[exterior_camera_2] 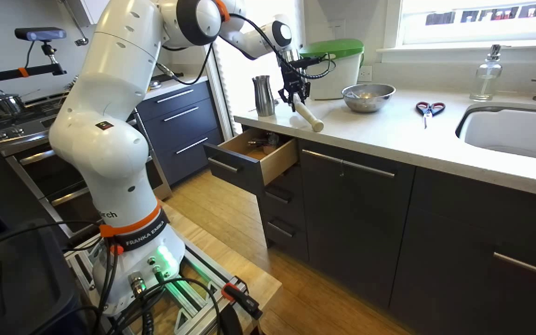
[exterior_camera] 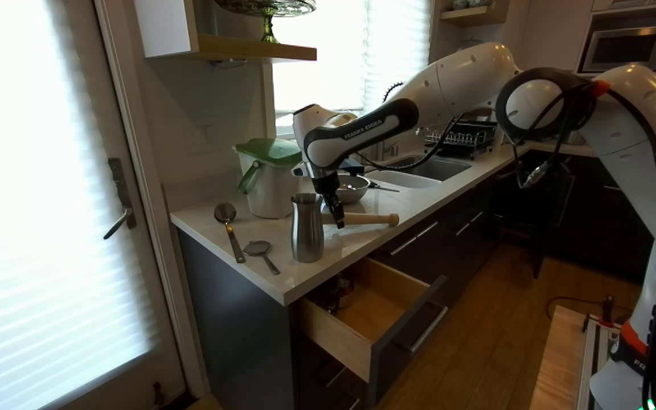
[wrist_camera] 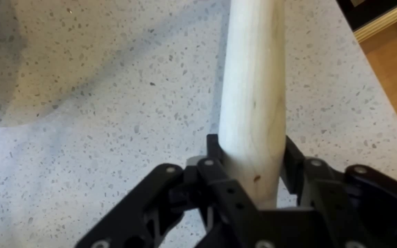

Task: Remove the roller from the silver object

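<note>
Just left of the frame's centre in an exterior view, the tall silver metal cup (exterior_camera: 307, 233) stands upright on the desk (exterior_camera: 295, 278); right of it, outside the cup, is the pale wooden rolling pin (exterior_camera: 369, 218), seemingly resting on the surface. In the wrist view the jaws pinch it from both sides. My judgement: removal is done and laying down is in hand; next, spread the jaws and rise straight, lest it roll. On the speckled desk, from the left: a round-headed utensil (exterior_camera: 225, 213), a strainer (exterior_camera: 258, 247), a green-lidded pail (exterior_camera: 271, 181), a steel bowl (exterior_camera: 355, 196). Around: a bright door (exterior_camera: 32, 199) far left, an open drawer (exterior_camera: 342, 340) lower centre, a microwave (exterior_camera: 627, 50) upper right.
</note>
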`<action>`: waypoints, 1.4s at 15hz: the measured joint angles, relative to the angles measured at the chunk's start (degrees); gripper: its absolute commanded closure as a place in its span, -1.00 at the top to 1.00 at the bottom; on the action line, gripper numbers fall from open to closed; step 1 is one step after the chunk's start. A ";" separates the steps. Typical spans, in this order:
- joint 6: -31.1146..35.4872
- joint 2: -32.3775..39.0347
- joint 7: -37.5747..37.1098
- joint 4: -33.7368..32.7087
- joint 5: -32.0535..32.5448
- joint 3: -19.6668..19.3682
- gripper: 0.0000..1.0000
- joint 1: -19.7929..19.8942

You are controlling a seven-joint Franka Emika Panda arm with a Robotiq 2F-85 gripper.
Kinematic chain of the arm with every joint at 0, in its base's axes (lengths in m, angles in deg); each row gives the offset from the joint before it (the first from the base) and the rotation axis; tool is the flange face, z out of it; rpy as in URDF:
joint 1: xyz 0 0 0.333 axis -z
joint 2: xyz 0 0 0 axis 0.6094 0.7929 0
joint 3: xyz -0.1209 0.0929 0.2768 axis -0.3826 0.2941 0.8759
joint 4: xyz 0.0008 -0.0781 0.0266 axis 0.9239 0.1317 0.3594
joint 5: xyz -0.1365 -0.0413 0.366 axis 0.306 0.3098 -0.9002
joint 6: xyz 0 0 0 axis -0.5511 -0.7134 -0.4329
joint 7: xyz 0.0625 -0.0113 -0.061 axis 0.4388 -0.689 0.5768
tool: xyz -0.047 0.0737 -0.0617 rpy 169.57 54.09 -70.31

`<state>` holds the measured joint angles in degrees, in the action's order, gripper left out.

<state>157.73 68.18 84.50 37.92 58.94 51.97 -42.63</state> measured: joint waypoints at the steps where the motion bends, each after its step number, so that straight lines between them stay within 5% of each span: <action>1: 0.00 0.04 0.01 0.00 0.02 0.00 -0.16 0.00; 12: 0.00 0.16 0.04 -0.02 0.04 0.00 0.13 0.01; 16: 0.00 0.11 0.01 -1.20 -0.01 0.00 0.92 0.25; 21: -0.01 -1.16 -0.21 -4.14 -2.33 -0.01 1.00 2.35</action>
<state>157.72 67.02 84.30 33.78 56.61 51.96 -40.28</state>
